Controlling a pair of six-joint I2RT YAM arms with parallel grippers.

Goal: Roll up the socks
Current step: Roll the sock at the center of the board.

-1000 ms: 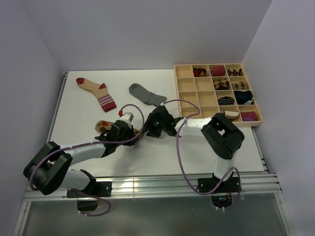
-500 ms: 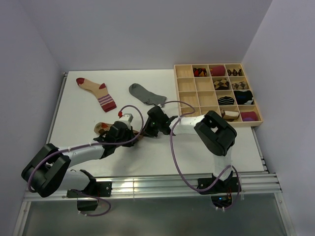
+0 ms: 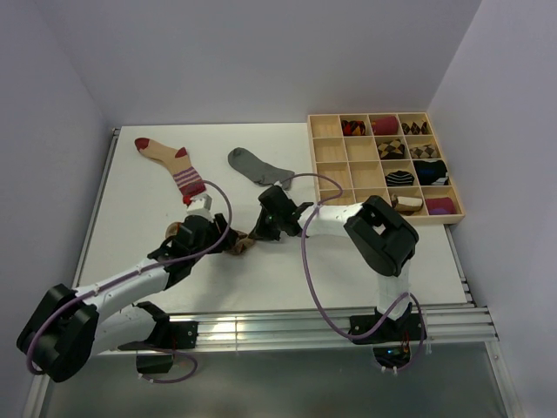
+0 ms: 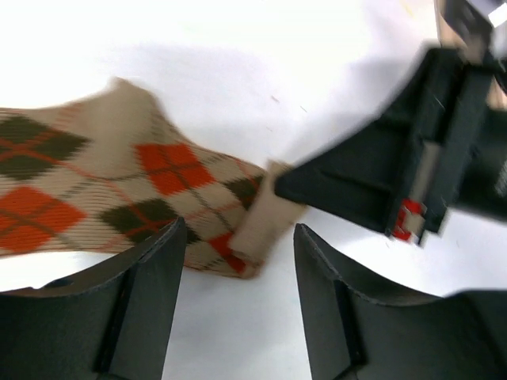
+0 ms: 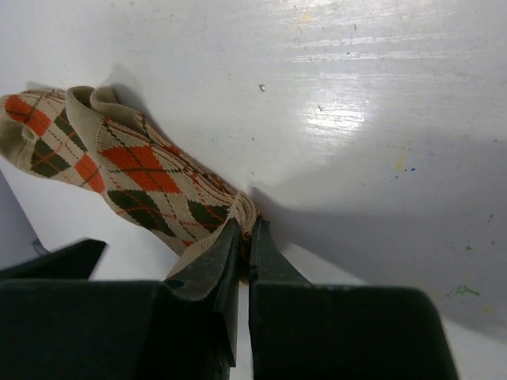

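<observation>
The right hand point(image 5: 244, 233) is closed tight, with one end of the argyle sock point(image 5: 142, 178) pinched between its jaws. The left hand point(image 4: 239, 231) is spread open just above that sock, and nothing is gripped by it. The argyle sock is laid on the desk point(image 3: 270, 279), left of the wooden tray point(image 3: 329, 150). The grey sock point(image 3: 258, 167) is found nearer the tray, and the beige sock point(image 3: 170, 164) farthest from it.

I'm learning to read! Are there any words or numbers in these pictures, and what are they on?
No text can be read anywhere.
The red patch on the right tool: too blurred to tell if it has letters.
The argyle sock and the wooden tray: only patterns, no writing.
</observation>
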